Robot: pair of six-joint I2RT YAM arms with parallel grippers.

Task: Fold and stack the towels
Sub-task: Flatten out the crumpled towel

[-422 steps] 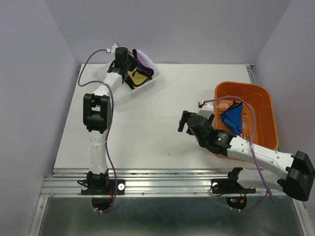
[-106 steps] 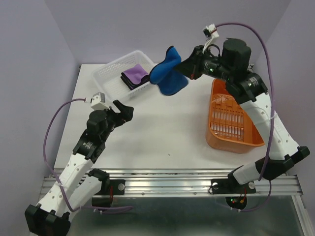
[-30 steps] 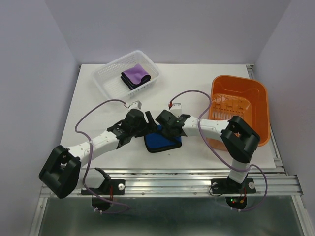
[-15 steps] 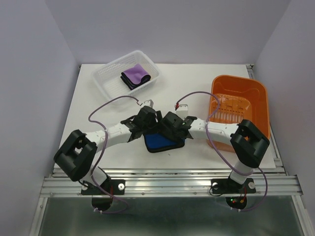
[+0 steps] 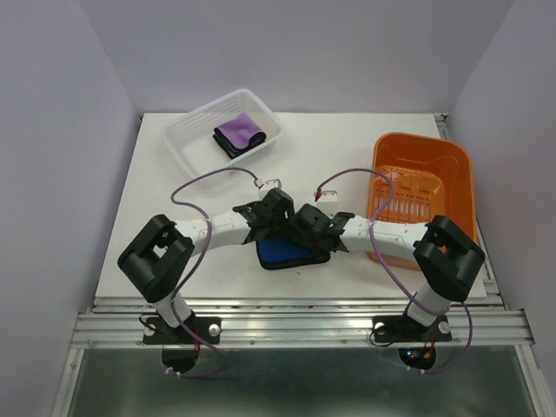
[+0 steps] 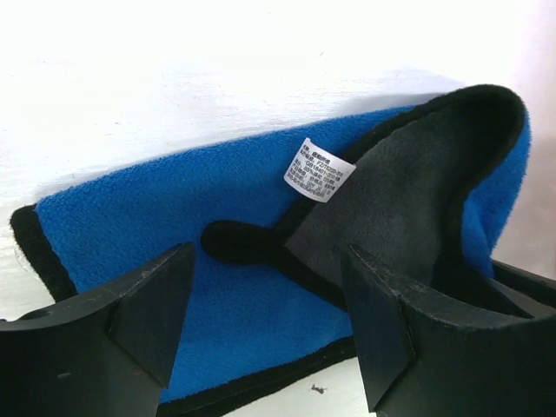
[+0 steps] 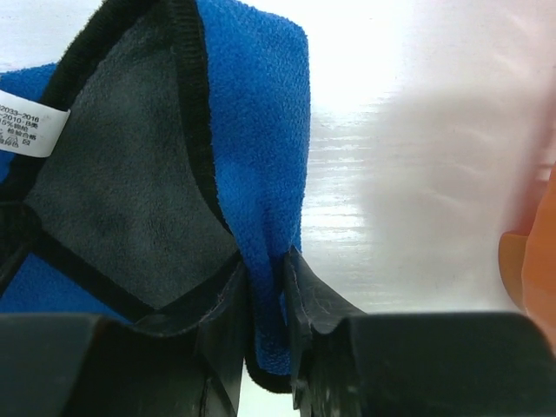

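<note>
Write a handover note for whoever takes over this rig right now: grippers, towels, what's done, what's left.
Left gripper: open over the blue towel, holding nothing.
Right gripper: shut on the blue towel's edge, a corner turned over, grey underside up.
The blue towel lies partly folded on the table near the front; the purple towel sits folded in the white basket; no yellow towel visible.
Done: purple towel folded.
Left: finish folding the blue towel, stack it on the purple one.
</note>
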